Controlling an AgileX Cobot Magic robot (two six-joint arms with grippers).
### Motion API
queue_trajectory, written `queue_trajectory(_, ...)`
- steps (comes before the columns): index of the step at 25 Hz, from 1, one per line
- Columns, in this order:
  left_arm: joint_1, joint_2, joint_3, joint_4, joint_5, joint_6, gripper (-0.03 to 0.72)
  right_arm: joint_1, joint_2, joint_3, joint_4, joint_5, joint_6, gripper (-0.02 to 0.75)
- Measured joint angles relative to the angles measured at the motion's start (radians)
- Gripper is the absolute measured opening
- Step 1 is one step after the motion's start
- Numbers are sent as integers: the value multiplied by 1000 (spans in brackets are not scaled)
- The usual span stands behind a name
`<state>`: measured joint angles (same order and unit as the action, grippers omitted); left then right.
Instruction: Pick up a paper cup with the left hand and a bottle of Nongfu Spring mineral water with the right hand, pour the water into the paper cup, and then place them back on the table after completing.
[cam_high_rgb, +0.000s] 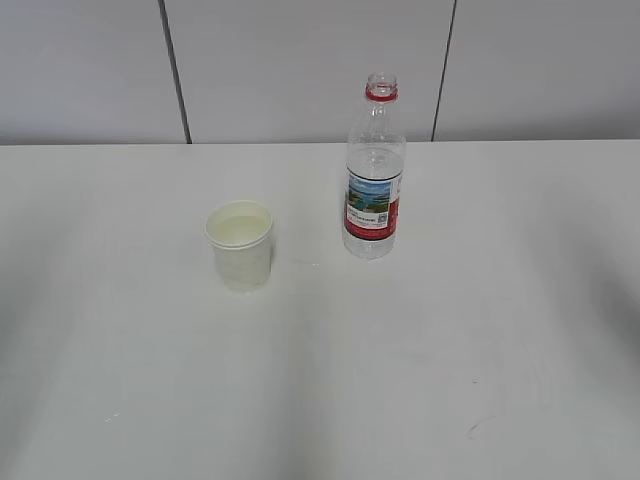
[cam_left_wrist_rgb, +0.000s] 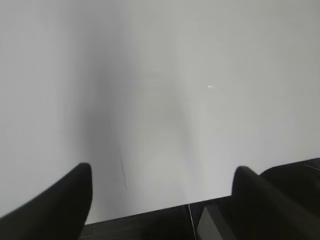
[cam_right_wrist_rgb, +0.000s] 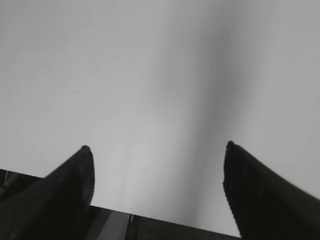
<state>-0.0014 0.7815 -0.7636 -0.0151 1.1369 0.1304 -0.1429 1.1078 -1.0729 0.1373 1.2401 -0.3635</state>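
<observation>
A white paper cup (cam_high_rgb: 240, 243) stands upright on the white table (cam_high_rgb: 320, 380), left of centre; liquid seems to lie inside it. A clear uncapped Nongfu Spring bottle (cam_high_rgb: 374, 170) with a red-and-landscape label stands upright to the cup's right, with water (cam_high_rgb: 375, 163) in it up to a level above the label. Neither arm shows in the exterior view. My left gripper (cam_left_wrist_rgb: 162, 172) is open and empty over bare table near its edge. My right gripper (cam_right_wrist_rgb: 157, 150) is open and empty over bare table near its edge. Neither wrist view shows the cup or the bottle.
A grey panelled wall (cam_high_rgb: 300, 60) runs behind the table's far edge. The table's dark near edge (cam_left_wrist_rgb: 150, 220) shows in the left wrist view, and the edge (cam_right_wrist_rgb: 165, 230) shows in the right wrist view. Faint scuff marks (cam_high_rgb: 480, 425) lie at the front right.
</observation>
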Motion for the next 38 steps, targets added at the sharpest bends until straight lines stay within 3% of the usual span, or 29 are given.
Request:
queue_trajectory(5,0,-147,65,-12,54,1,522,0,-128,143,-43,0,-6,591)
queue_trajectory(14,0,-173,142,-108,23,1,522,0,-438,393,-97,-49,0,590)
queue_trajectory(22,0,-239,150,-120,-32,1,522,0,-663,561,-72,-77,23,590)
queue_trajectory(38,0,-482,150,-122,-32,1,522,2,-995,568,-69,-85,80,587)
